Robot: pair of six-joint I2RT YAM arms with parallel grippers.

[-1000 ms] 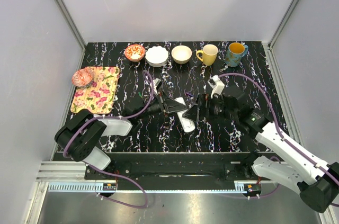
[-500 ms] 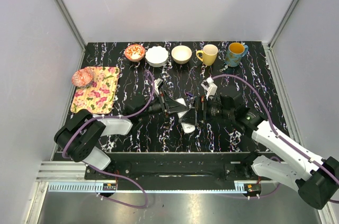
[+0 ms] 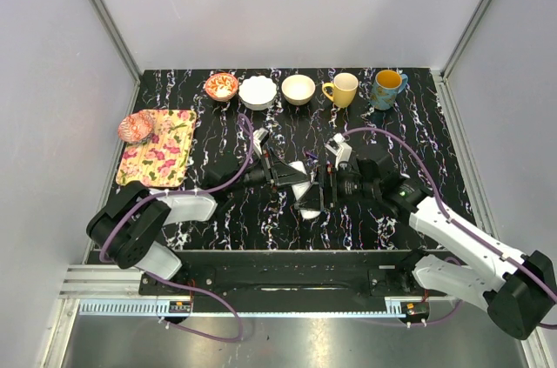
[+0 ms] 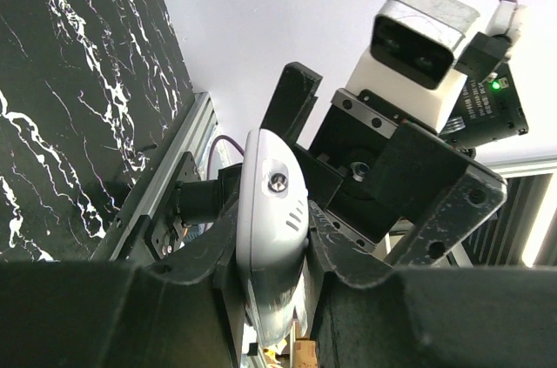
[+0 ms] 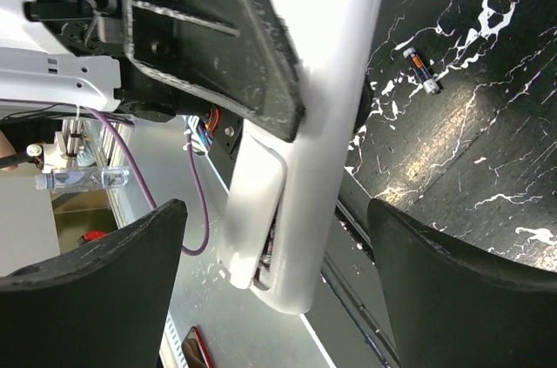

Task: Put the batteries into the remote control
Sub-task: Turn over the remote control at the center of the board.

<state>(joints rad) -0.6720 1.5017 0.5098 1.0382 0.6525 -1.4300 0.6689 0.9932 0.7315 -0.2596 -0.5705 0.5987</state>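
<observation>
My left gripper [image 3: 294,182] is shut on the remote control [image 3: 306,192], a slim white bar held off the table at mid-table. In the left wrist view the remote control [image 4: 271,229] is clamped between both fingers. My right gripper [image 3: 324,185] faces it from the right, open. In the right wrist view the remote control's [image 5: 318,133] free end, with a partly lifted back cover [image 5: 254,203], hangs between the wide-apart fingers [image 5: 104,298] without touching either. One small dark and orange battery [image 5: 421,66] lies on the black table beyond.
Along the back edge stand a patterned bowl [image 3: 221,85], two white bowls [image 3: 258,91], a yellow mug [image 3: 342,89] and a blue mug [image 3: 386,88]. A floral mat [image 3: 158,147] with a pink bowl [image 3: 136,127] lies at the left. Purple cables trail from both arms.
My right gripper has moved left, from beside the remote control to straddling its free end, and its jaws have narrowed slightly. The left gripper keeps its hold in place.
</observation>
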